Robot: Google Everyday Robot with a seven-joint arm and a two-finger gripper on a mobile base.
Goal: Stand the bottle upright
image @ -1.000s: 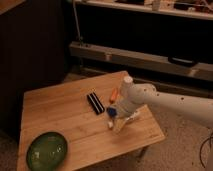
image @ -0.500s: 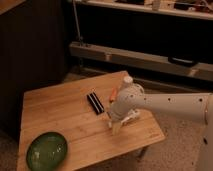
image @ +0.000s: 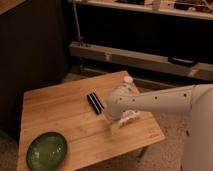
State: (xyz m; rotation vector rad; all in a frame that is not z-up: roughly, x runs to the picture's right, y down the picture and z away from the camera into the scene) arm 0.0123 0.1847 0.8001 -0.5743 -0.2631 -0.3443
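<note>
The bottle (image: 128,80) sits near the table's (image: 60,107) far right corner, just behind the arm (image: 160,101), while the gripper (image: 122,121) hangs spread and empty-handed nearer the front edge.

Bottle (image: 128,80) mostly hidden behind arm (image: 165,102), just beyond hand (image: 123,120); hand, low over bench (image: 60,107), partly hidden by arm too.

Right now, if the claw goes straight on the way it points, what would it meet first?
The claw points down, beside the flat black bar, so it would probably meet the light wooden table top first; depth is unclear.
</note>
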